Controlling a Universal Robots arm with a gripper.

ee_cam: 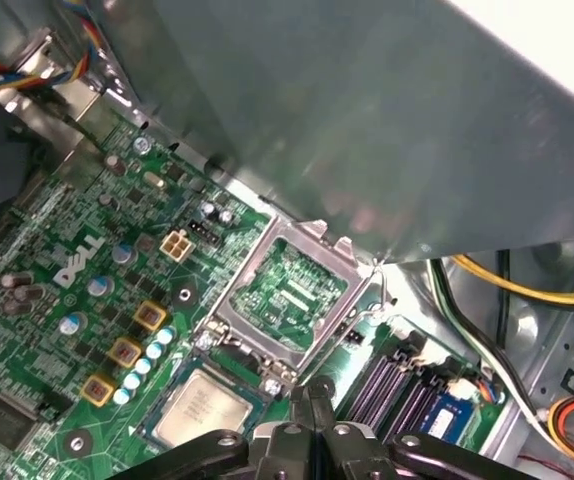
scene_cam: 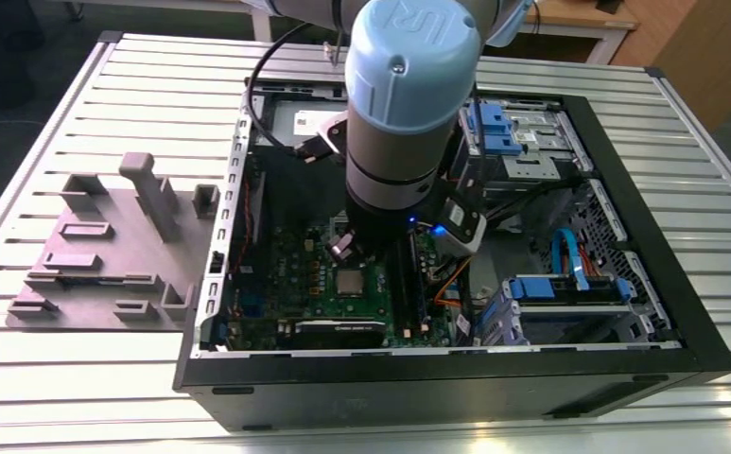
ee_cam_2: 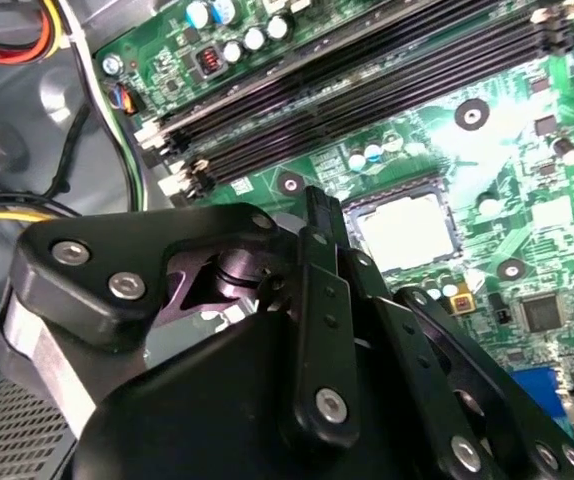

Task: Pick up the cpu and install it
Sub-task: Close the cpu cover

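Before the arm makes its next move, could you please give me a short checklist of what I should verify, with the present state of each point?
1. The cpu lies in its socket on the motherboard: ok.
2. The cpu is fully seated and correctly oriented: cannot tell.
3. The end effector is shut, holds nothing, and is near the cpu: ok.
4. The cover plate is closed over the cpu: not ok, it stands open.
5. The yellow cables are away from the socket: ok.

The cpu [ee_cam: 205,408], just beside the hand [ee_cam: 312,392], has a dull silvery metal top; the hand is matt black; the counter [scene_cam: 88,104] is pale ribbed metal.
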